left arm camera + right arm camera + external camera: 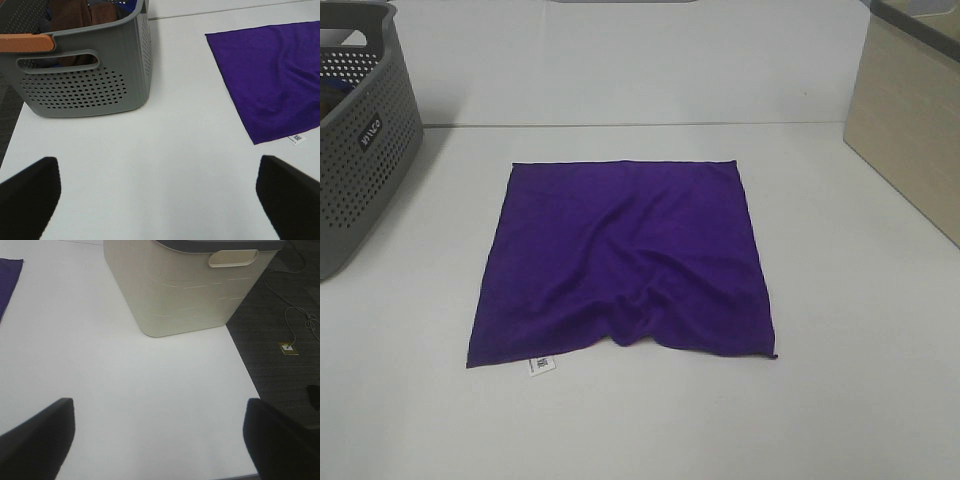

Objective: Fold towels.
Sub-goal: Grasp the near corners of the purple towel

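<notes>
The left hand (160, 200) and the right hand (160, 440) both gape wide and empty over the tabletop (880, 380); the purple towel (620, 260) lies spread flat beside the grey basket (360, 130), rumpled along one edge; folding looks not yet begun; next, each hand must pinch a corner.

The left gripper (157, 202) is wide open. Its two dark fingers (30, 195) stand far apart, and nothing is between them. The right gripper (159, 440) is wide open too. Its dark fingers (37, 435) are also far apart and hold nothing. Both grippers hang up in the air, tipped forward and down. Only the tips of the fingers can be seen.
</notes>
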`<act>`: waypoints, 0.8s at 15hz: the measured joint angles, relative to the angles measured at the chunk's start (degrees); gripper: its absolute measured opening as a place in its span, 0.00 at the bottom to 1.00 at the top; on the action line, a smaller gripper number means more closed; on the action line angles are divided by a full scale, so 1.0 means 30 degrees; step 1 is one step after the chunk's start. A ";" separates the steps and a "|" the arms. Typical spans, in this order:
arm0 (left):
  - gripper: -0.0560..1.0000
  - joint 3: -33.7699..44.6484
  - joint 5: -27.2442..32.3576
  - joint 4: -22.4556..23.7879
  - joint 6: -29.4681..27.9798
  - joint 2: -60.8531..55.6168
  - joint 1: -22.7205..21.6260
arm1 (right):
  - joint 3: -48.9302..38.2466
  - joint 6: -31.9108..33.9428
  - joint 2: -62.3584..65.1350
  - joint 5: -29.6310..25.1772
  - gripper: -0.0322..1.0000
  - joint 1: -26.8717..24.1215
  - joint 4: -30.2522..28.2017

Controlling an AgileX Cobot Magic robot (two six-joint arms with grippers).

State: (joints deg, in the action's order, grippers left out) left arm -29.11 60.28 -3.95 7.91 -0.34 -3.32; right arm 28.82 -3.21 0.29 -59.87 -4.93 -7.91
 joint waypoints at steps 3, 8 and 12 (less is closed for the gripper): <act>0.99 0.0000 0.0000 0.0000 -0.0057 0.0000 0.0000 | 0.0000 0.0000 0.0000 0.0000 0.90 0.0000 0.0000; 0.99 0.0000 0.0000 0.0000 -0.0134 0.0000 0.0000 | 0.0000 0.0019 0.0000 0.0000 0.90 0.0000 0.0000; 0.99 0.0000 0.0000 0.0000 -0.0134 0.0000 0.0000 | 0.0000 0.0019 0.0000 0.0000 0.90 0.0000 0.0000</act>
State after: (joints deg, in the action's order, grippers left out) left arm -29.11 60.28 -3.95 7.51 -0.34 -3.32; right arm 28.82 -3.15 0.29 -59.87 -4.93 -7.91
